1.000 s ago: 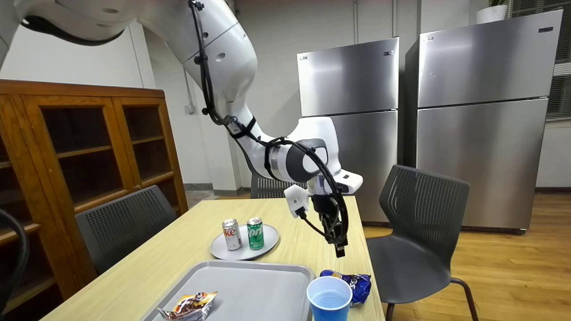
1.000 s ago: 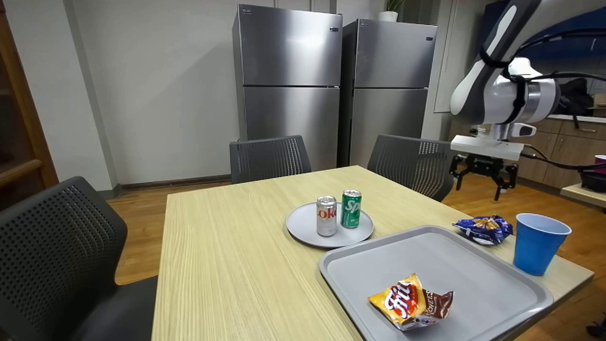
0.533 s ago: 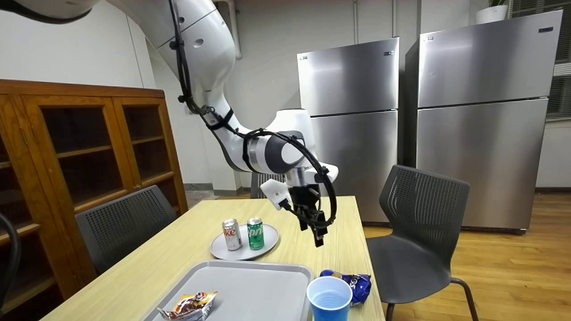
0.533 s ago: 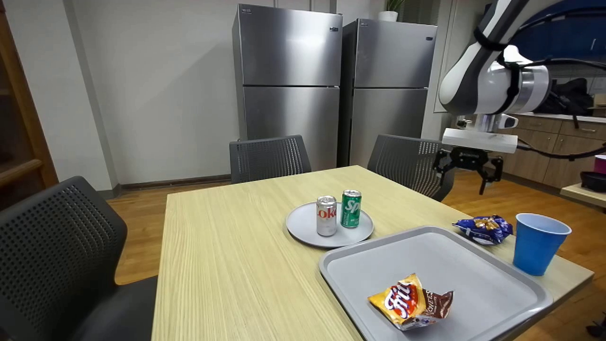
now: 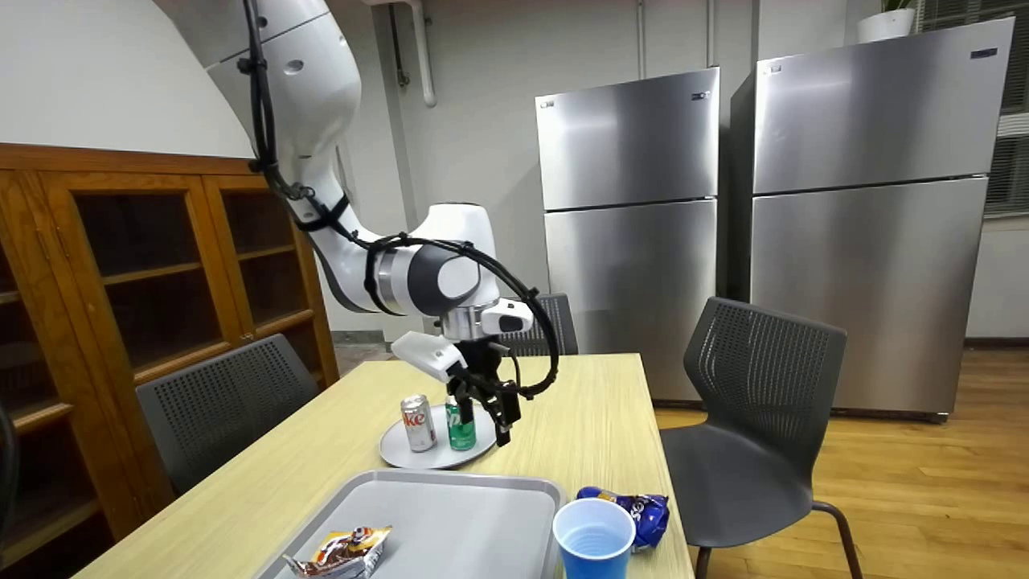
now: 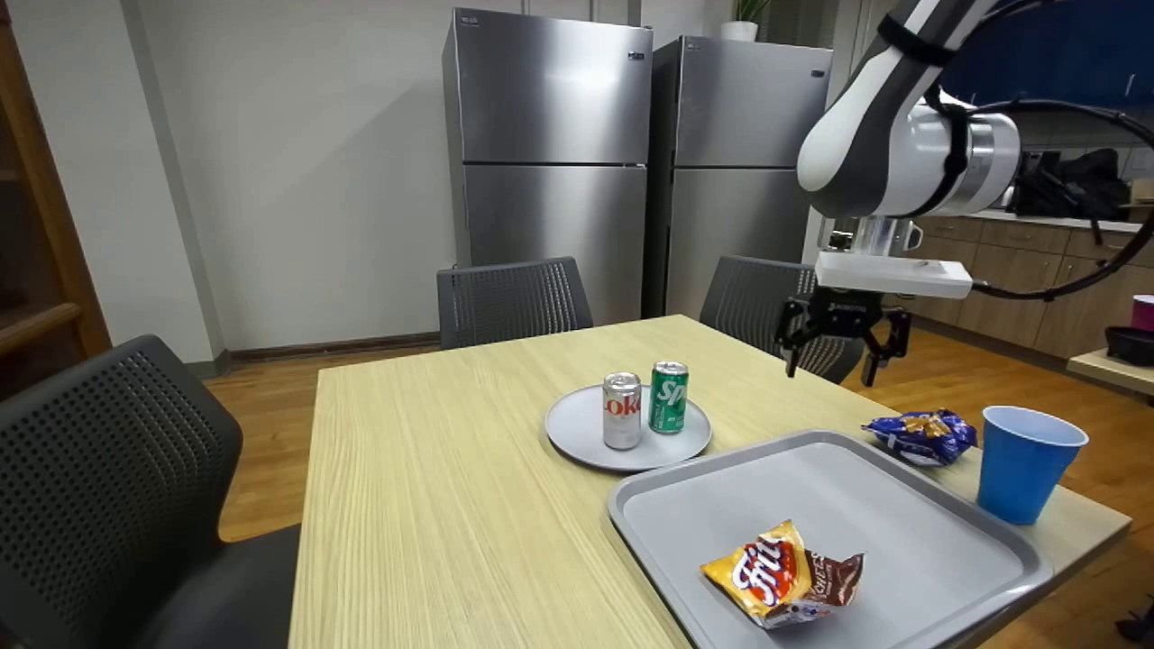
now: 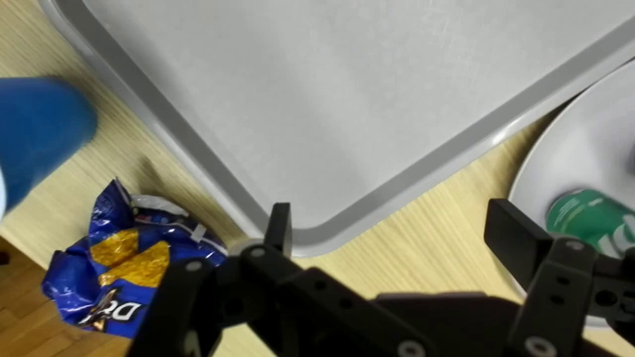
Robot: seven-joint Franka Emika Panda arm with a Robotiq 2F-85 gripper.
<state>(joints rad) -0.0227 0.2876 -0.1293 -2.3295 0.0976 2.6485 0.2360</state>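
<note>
Claw (image 6: 830,375) has shifted toward the green can (image 6: 668,398), which stands lower, clear of parted fingers.

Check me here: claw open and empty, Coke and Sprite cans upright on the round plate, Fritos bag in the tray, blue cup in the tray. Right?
Not quite: the blue cup stands on the table beside the tray, not in it, as the wrist view shows. The claw, Coke can, Sprite can and Fritos bag are as you say.
</note>
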